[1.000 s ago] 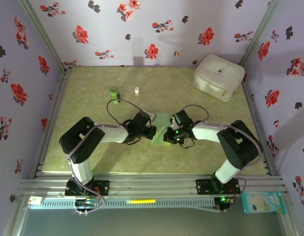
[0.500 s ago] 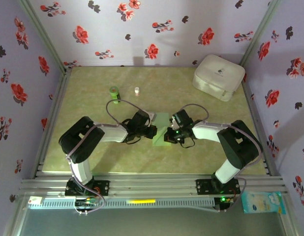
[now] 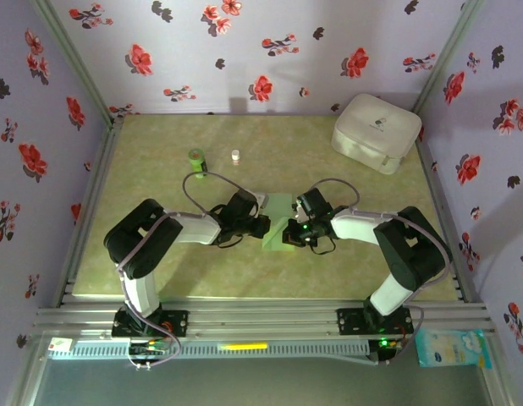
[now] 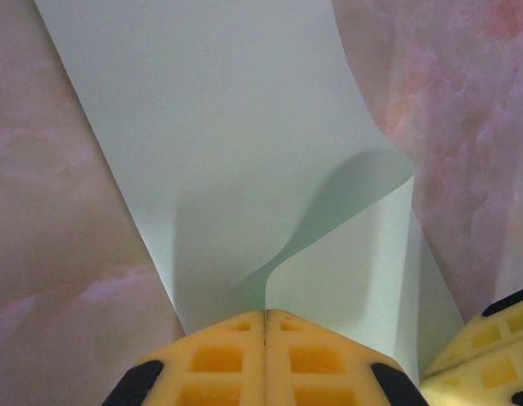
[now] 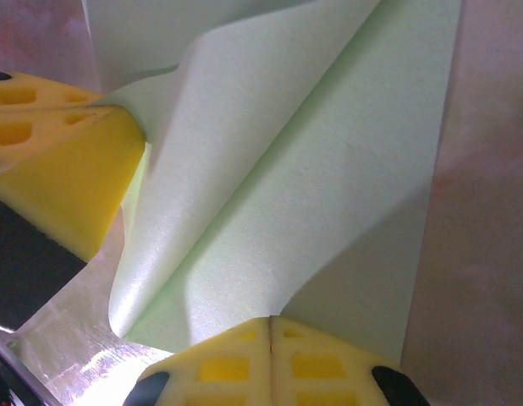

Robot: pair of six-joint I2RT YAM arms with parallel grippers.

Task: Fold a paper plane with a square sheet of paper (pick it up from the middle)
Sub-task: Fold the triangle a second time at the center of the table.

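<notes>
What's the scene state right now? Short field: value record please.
paper: thin pale green square paper sheet, mid-table, one flap curled up, not yet a plane
left tool: shut, pinching the sheet's edge
right tool: shut, pinching the opposite edge
clutter: small dark green cylindrical bottle and small white cap-like item, beyond the sheet
case: white rounded case, far right corner
surface: mottled beige tabletop

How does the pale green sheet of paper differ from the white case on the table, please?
The sheet of paper is pale green, thin and curled; the white case is bulky and rounded. The paper lies mid-table, pinched by the left gripper and right gripper; the case sits untouched in the far right corner. Both rest on the table.
</notes>
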